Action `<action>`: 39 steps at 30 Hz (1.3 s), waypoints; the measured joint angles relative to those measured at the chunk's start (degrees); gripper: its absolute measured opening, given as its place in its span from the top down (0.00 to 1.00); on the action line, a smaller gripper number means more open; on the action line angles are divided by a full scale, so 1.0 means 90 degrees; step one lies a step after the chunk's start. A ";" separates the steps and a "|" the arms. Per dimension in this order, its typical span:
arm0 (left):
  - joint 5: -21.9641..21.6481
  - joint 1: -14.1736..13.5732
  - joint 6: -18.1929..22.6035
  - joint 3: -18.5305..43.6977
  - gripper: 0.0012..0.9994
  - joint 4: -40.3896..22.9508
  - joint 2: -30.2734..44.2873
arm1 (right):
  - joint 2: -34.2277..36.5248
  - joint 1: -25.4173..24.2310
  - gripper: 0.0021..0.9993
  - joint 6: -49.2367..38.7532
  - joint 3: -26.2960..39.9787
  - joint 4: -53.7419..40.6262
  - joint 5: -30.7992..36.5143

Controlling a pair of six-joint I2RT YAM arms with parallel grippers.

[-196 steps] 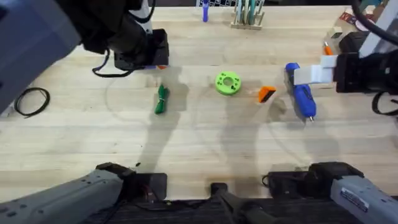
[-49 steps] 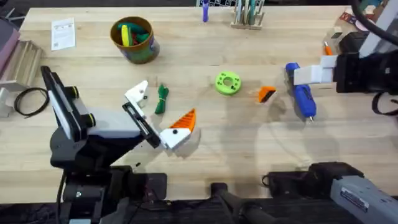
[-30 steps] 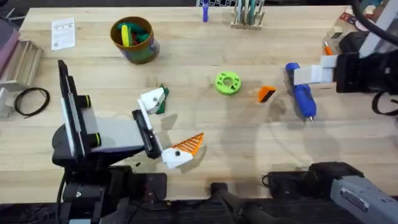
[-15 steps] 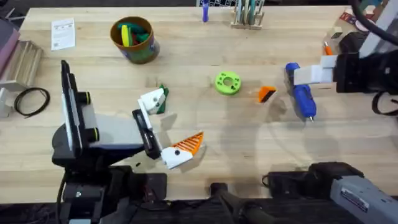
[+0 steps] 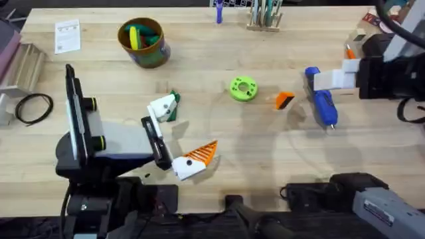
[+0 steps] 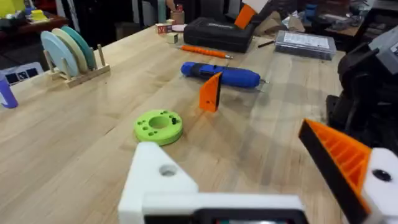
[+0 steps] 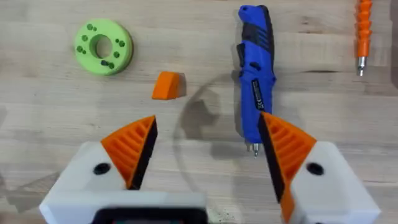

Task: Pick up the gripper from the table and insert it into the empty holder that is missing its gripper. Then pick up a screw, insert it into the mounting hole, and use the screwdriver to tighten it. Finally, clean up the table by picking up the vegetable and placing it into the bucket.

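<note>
orange gripper [image 5: 284, 100] lies unpicked mid-worktop [image 5: 265, 159], first step pending; left fingers [image 5: 176, 133] missing one pad, both wide open, empty; right fingers [image 7: 208, 155] must descend on it.

- The tabletop [image 5: 265, 159] is made of light wood planks with visible seams, lit evenly from above; soft shadows lie on it.
- At its far edge stands a small wooden rack [image 6: 69, 59] holding pale discs upright.
- A white printed card [image 5: 67, 35] lies near the far left corner, beside a grey ridged block [image 5: 23, 63].
- A coiled black cable [image 5: 33, 107] rests at the left edge.
- Beyond the far end, a black case [image 6: 217, 32] and a clear plastic box [image 6: 305, 43] sit among dim clutter.
</note>
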 joint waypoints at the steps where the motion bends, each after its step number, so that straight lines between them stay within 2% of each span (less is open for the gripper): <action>1: 0.0000 0.0000 0.0000 0.0000 0.01 0.0001 0.0000 | 0.0000 0.0000 0.02 0.0000 0.0000 0.0000 0.0000; 39: 0.0000 0.0000 -0.0002 0.0000 0.01 0.0001 0.0002 | 0.0000 0.0000 0.01 0.0121 0.0000 -0.0005 -0.0044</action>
